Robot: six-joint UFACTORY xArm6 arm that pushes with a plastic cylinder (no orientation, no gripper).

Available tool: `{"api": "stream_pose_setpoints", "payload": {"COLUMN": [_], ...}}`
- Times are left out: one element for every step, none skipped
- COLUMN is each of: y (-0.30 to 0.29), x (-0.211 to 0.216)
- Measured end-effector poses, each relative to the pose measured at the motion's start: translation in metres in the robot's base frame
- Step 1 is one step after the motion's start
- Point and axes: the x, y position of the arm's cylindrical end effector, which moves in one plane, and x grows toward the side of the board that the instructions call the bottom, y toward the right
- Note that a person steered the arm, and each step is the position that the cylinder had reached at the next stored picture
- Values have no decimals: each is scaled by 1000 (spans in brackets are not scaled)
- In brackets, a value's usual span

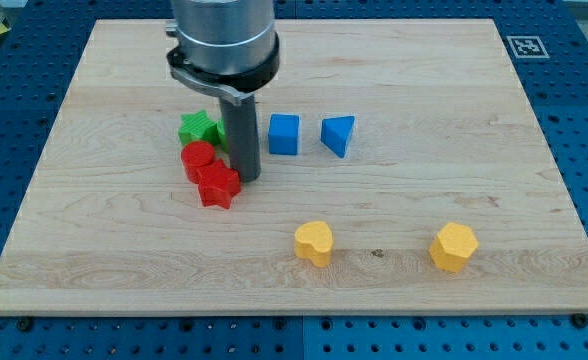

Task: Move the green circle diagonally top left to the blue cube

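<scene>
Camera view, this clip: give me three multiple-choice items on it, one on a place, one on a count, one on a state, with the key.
1. Where is the tip relative to the blue cube?
A. At its left and lower down
B. At its right
C. On top of it

2. How many yellow blocks are on the board?
A. One
B. Two
C. Three

3. How do the two red blocks sit?
A. Far apart
B. Stacked
C. Side by side, seemingly touching

Key:
1 A, the rod ends beside the red star, left of the cube.
2 B, a yellow heart and a yellow hexagon lie near the view's bottom.
3 C, the red circle seems to meet the star, no gap showing.
</scene>
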Motion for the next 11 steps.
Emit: {"api": "stream_pose_setpoints", "payload": {"y": [-21, -24, -15, -2, -7, -20, -23, -23, -23, -22, -16], "x": [0, 0, -2, -8, -14, -22, -42, -67, -82, -84, -84]}}
